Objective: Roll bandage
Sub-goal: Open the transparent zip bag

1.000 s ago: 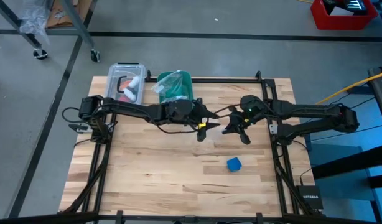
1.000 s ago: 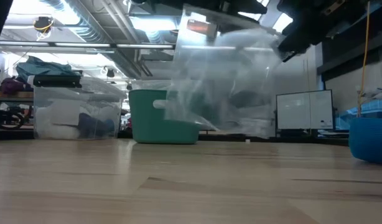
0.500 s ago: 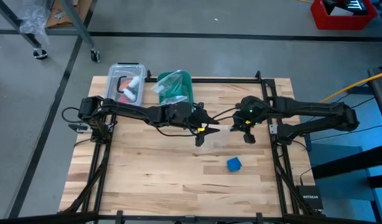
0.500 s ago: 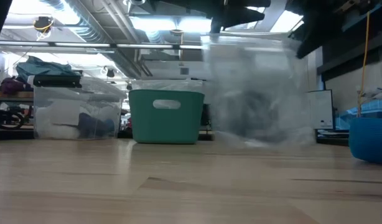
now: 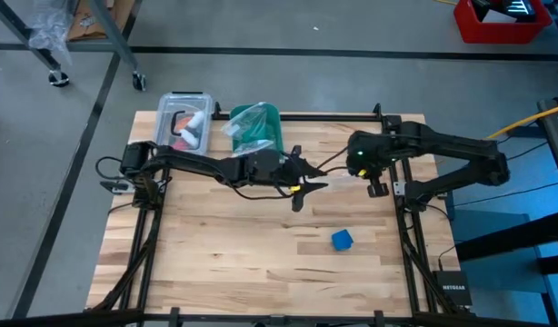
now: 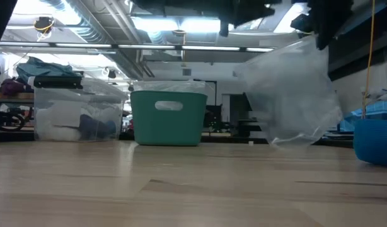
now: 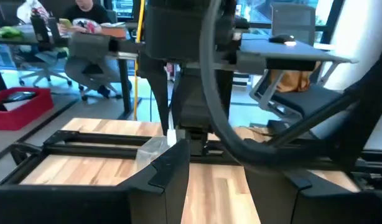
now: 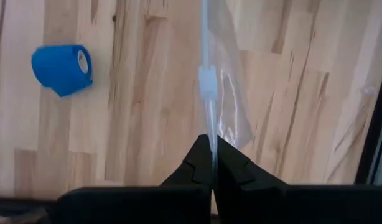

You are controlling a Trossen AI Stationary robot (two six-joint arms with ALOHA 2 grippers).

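The right tool (image 8: 209, 163) is clamped on a clear plastic bag (image 6: 294, 94) above the desk (image 5: 261, 263). The left tool (image 5: 302, 188) hangs half-apart, holding nothing. A slipping bag could knock the rolled bandage (image 5: 342, 240).

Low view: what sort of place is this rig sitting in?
Probably a robotics lab or workshop. Ceiling ducts and strip lights run overhead, a monitor stands on a bench behind the table, and the left wrist view shows a person seated at a desk.
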